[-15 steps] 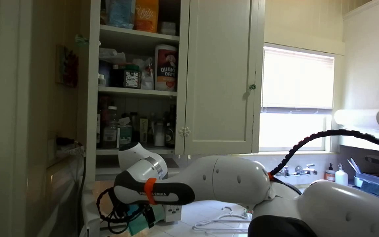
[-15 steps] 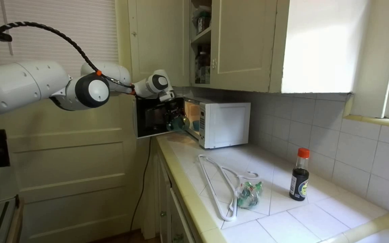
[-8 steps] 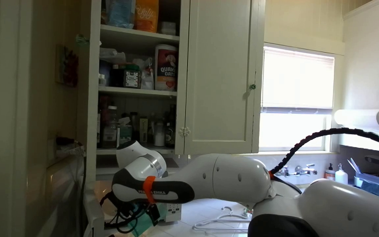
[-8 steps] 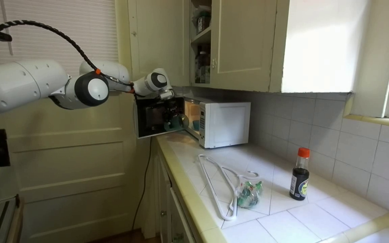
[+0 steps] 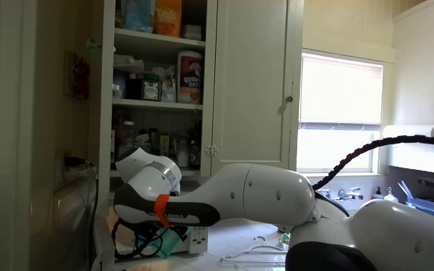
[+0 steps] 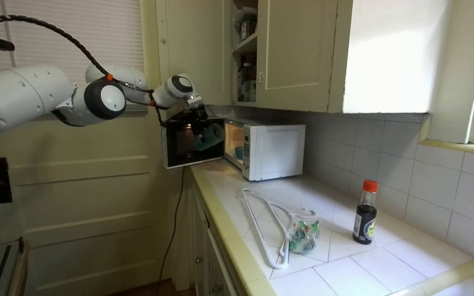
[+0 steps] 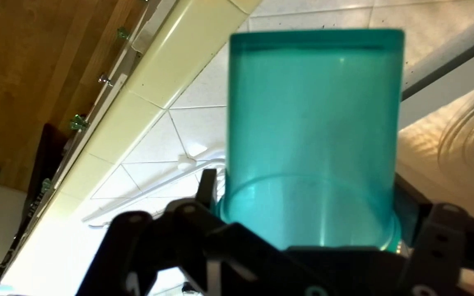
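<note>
Lower than the pincer [image 7: 310, 192], on the white tiled worktop [image 6: 344, 271], lies a white tubular clothes hanger [image 6: 277, 219] beside a crumpled clear-and-green plastic bag [image 6: 304, 237]. Farther from the pincer stands a red-capped transparent bottle of dark liquid [image 6: 364, 222].

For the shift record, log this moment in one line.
end effector: gripping teal cup | microwave: door open | blue container: inside microwave | red-capped bottle: upright on counter

In an exterior view, the microwave [image 6: 276, 152] stands at the far end of the tiled countertop [image 6: 335, 246], open door [image 6: 179, 144] at left, a dish [image 6: 239, 153] inside. The tumbler [image 6: 211, 137], in the gripper [image 7: 311, 197], is before the door. Nearer, a plastic bag [image 6: 304, 237] lies just beside the clothes hanger [image 6: 278, 222]; right of both stands the soy sauce bottle [image 6: 364, 222].
</note>
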{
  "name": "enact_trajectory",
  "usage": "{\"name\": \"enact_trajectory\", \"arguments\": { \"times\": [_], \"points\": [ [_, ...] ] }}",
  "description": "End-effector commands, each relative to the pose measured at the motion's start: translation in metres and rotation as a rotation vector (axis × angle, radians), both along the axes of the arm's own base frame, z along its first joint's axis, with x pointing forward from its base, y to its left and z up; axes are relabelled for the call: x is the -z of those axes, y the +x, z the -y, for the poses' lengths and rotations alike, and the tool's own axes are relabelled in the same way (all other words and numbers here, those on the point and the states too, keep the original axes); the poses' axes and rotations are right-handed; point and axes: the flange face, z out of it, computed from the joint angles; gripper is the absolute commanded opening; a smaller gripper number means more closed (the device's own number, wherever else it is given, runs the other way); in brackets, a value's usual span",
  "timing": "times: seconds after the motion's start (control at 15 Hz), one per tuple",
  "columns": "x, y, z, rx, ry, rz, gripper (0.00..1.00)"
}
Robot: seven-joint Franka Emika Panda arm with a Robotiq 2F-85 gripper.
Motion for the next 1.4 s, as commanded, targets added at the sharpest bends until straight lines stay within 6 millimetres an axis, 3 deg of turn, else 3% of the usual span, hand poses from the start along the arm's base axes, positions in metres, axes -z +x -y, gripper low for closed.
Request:
{"name": "enact_trajectory", "arguments": {
  "times": [0.0,0.2,0.53,0.6,0.67,0.87,0.93,1.13,1.33],
  "points": [
    [-0.008,0.001,0.010,0.043,-0.060,0.030,0.71],
    [-0.021,0.011,0.028,0.026,-0.116,0.070,0.71],
    [-0.057,0.029,0.061,0.050,-0.022,0.144,0.71],
    [-0.041,0.024,0.050,0.054,-0.069,0.122,0.71],
    [-0.046,0.025,0.055,0.058,-0.063,0.129,0.96],
    [-0.043,0.025,0.055,0.058,-0.065,0.124,0.96],
    [-0.042,0.025,0.052,0.054,-0.066,0.122,0.71],
    [-0.070,0.030,0.067,-0.101,-0.107,0.067,0.71],
    [-0.096,0.029,0.067,-0.264,-0.130,0.025,0.71]
  ]
}}
